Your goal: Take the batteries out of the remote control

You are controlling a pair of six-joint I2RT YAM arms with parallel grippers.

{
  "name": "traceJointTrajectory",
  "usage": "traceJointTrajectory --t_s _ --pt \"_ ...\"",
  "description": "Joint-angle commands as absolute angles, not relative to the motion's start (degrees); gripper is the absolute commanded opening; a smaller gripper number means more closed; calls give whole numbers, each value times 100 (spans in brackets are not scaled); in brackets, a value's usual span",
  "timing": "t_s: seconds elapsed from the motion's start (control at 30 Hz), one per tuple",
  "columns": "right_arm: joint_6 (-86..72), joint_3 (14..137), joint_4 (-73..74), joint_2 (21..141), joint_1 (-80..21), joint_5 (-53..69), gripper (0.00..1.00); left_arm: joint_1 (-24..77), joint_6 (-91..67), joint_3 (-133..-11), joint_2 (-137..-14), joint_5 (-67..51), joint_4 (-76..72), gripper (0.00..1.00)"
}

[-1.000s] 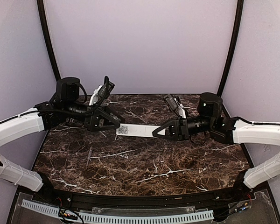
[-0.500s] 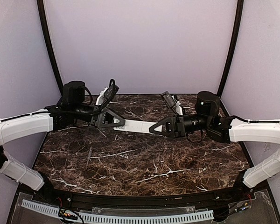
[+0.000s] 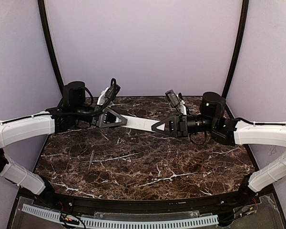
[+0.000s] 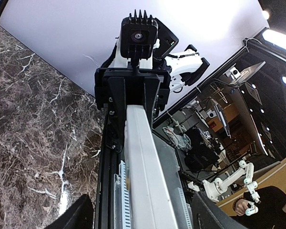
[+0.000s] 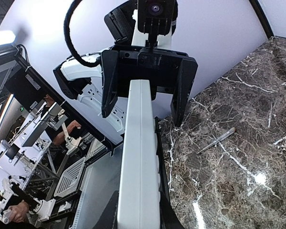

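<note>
The white remote control (image 3: 139,124) hangs in the air above the table between my two grippers. My right gripper (image 3: 158,127) is shut on its right end; in the right wrist view both fingers hug the remote (image 5: 139,157) near the bottom edge. My left gripper (image 3: 120,120) is open around the remote's left end. In the left wrist view the remote (image 4: 143,162) runs between the spread fingers (image 4: 78,217) with a gap on each side. The remote shows only a plain white side. The batteries are hidden.
A thin grey stick (image 3: 91,160) lies on the dark marble table (image 3: 148,167) at the left front; it also shows in the right wrist view (image 5: 216,140). Lilac walls close the back and sides.
The right gripper has carried the remote slightly toward the back, and its label no longer shows. The left gripper has moved right, around the remote's left end.
</note>
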State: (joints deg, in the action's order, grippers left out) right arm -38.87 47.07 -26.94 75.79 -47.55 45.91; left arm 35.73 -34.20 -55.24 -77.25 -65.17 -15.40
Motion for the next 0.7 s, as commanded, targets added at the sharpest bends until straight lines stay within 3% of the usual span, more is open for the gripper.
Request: traceJointTrajectory --t_s 0.0,0.67 --pt "-4041 4932 -3034 7703 -4712 4493 0 3551 -3756 -5354 -7784 -6749 -2065 68" --pt "-4230 5063 -3493 8138 -4729 4509 0 3551 -3530 -5364 -7810 -6522 -1745 53"
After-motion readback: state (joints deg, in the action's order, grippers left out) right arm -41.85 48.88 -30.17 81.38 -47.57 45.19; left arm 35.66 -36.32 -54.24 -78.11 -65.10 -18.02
